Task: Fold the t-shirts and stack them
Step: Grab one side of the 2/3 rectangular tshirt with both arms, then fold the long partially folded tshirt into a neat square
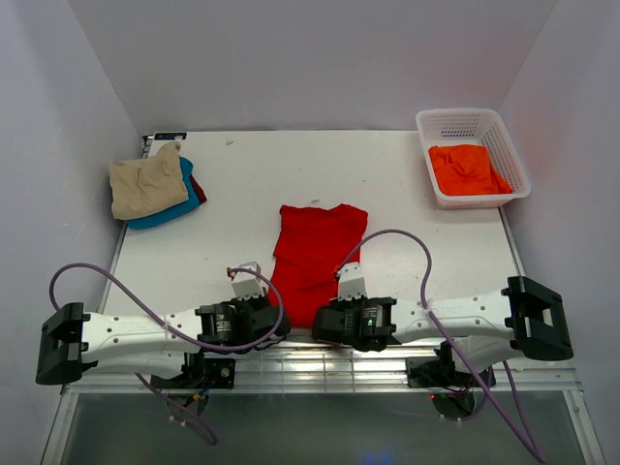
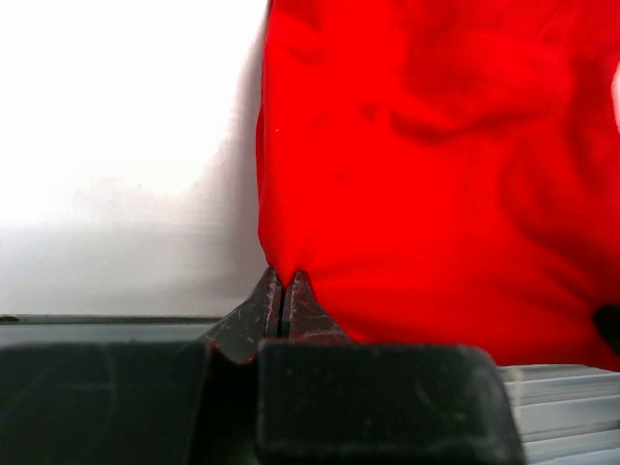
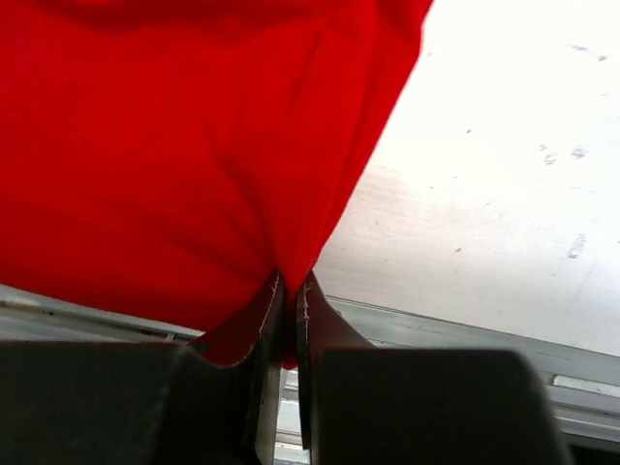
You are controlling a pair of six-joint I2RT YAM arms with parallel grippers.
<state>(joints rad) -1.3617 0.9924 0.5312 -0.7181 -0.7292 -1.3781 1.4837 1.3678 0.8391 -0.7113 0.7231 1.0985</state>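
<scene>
1. With the left gripper [image 2: 284, 291], clamped tight on the near left corner of the bright red t-shirt [image 1: 315, 252], cloth nipped at the fingertips.
2. With the right gripper [image 3: 291, 291], pinched likewise on the near right corner of the same shirt.
3. Laid out as a long strip mid-table [image 1: 387, 174], near end at the near edge.
4. At far left, piled: tan t-shirt [image 1: 147, 186] on top, over teal blue t-shirt [image 1: 186, 200], with dark red t-shirt [image 1: 200, 187] peeking out on the right.
5. At far right, crumpled inside the white lattice basket [image 1: 504, 136]: orange t-shirt [image 1: 468, 170].
</scene>
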